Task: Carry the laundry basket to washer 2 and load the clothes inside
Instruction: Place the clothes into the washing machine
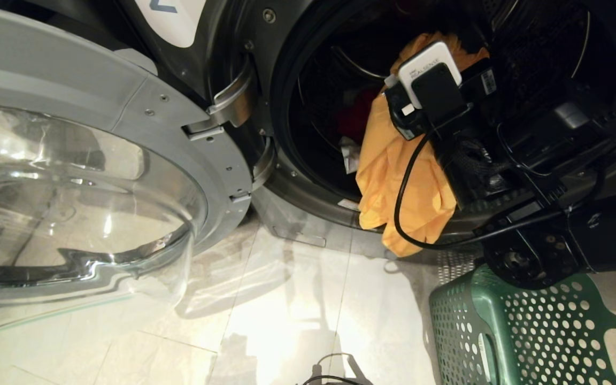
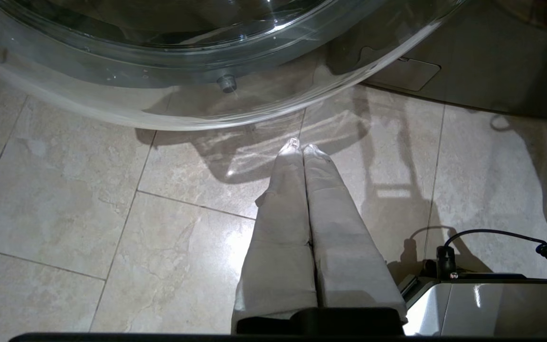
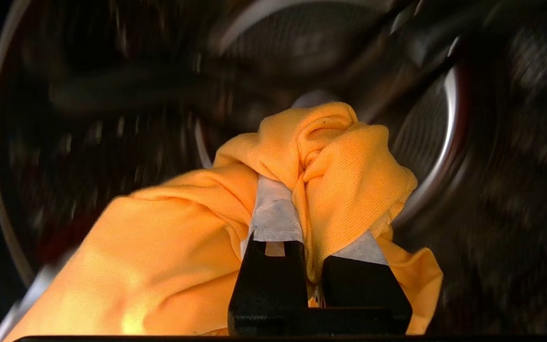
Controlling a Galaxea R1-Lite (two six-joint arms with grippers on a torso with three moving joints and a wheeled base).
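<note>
The yellow garment (image 3: 330, 156) is pinched by the right end effector (image 3: 309, 209) at the washer (image 1: 286, 176) mouth; the drum lies straight beyond.

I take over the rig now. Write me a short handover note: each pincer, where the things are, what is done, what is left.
Right pincer: shut on the yellow-orange garment, at the open mouth of washer 2; the cloth hangs over the door rim, only partly inside.
Left pincer: shut, empty, parked over the floor below the open glass door.
Laundry basket: on the floor before the washer; its inside is not in view.
Done: a red piece and a white piece lie in the drum.
Left: push the garment in, release, check the basket.
</note>
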